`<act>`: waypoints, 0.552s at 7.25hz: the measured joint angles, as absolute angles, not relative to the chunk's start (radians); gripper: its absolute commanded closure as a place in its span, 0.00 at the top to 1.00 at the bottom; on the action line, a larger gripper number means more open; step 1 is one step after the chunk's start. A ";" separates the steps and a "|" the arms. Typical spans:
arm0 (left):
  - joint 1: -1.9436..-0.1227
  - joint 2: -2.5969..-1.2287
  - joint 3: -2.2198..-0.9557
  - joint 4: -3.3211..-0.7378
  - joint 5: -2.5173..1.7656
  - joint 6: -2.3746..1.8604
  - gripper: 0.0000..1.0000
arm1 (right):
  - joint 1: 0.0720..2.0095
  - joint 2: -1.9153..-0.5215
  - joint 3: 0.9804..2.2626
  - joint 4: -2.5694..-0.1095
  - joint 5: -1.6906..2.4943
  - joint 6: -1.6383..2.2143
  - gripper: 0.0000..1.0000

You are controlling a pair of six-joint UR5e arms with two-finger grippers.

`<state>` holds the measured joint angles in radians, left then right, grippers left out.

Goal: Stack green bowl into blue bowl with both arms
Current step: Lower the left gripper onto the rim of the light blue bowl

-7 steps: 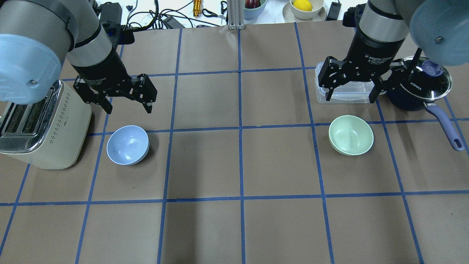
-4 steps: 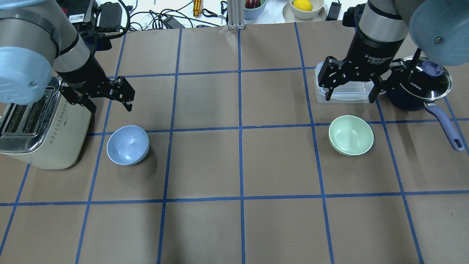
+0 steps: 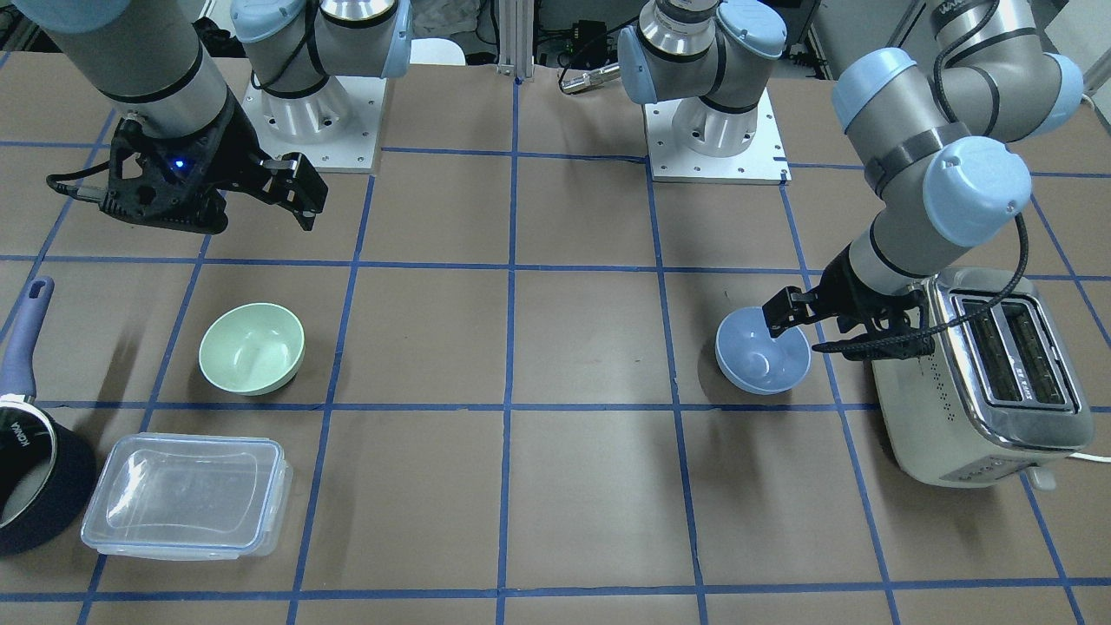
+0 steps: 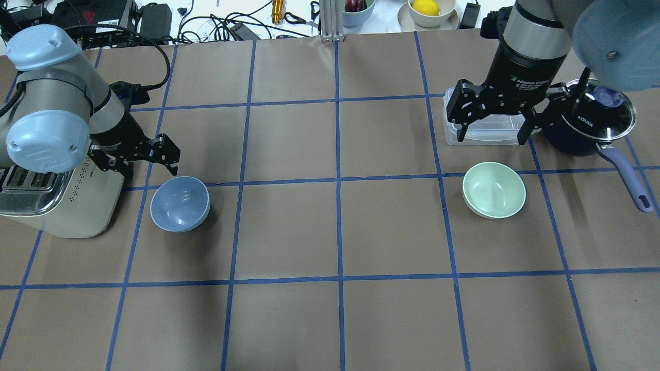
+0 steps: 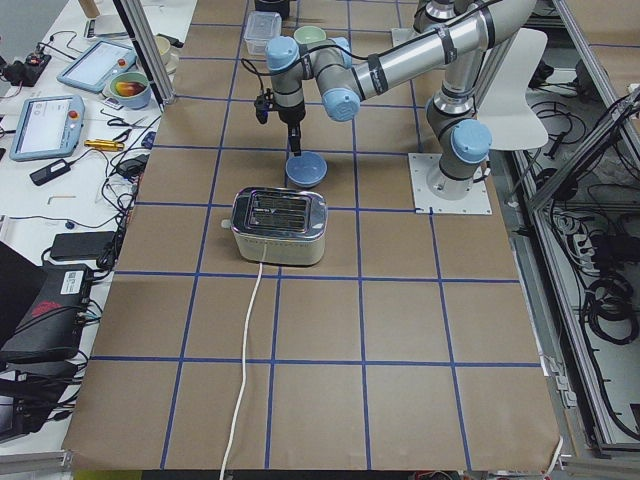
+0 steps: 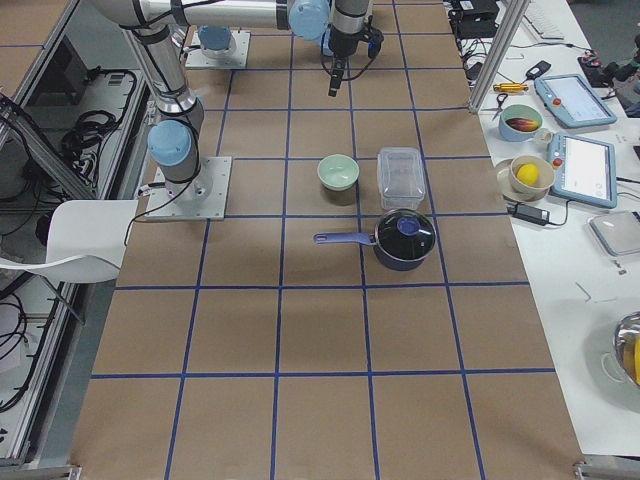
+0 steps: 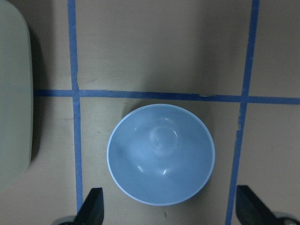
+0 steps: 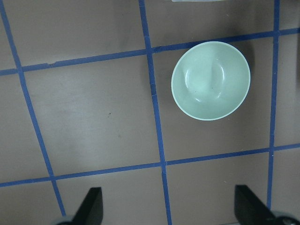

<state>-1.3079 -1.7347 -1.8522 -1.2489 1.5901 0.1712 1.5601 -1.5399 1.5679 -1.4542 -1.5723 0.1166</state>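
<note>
The blue bowl (image 4: 180, 204) stands upright on the table's left side, next to the toaster; it also shows in the front view (image 3: 762, 350) and fills the left wrist view (image 7: 161, 153). My left gripper (image 4: 140, 166) is open and empty, well above the bowl. The green bowl (image 4: 494, 189) stands upright on the right side and shows in the right wrist view (image 8: 211, 80). My right gripper (image 4: 492, 139) is open and empty, held high near the green bowl.
A cream toaster (image 4: 62, 201) stands close left of the blue bowl. A clear lidded container (image 4: 482, 129) and a dark navy saucepan (image 4: 593, 123) with a lid and long handle stand behind and right of the green bowl. Blue tape lines grid the brown table.
My left gripper has moved left and down, toward the blue bowl. The right gripper and both bowls have hardly moved.
</note>
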 measured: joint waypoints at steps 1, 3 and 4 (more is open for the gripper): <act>-1.294 -1.759 -1.855 -1.242 1.592 0.174 1.00 | 1.560 -1.539 1.568 -1.455 -1.572 0.117 1.00; -1.272 -1.810 -1.859 -1.222 1.610 0.196 0.97 | 1.560 -1.537 1.568 -1.456 -1.572 0.117 1.00; -1.268 -1.835 -1.867 -1.219 1.621 0.215 0.95 | 1.560 -1.537 1.568 -1.456 -1.572 0.117 1.00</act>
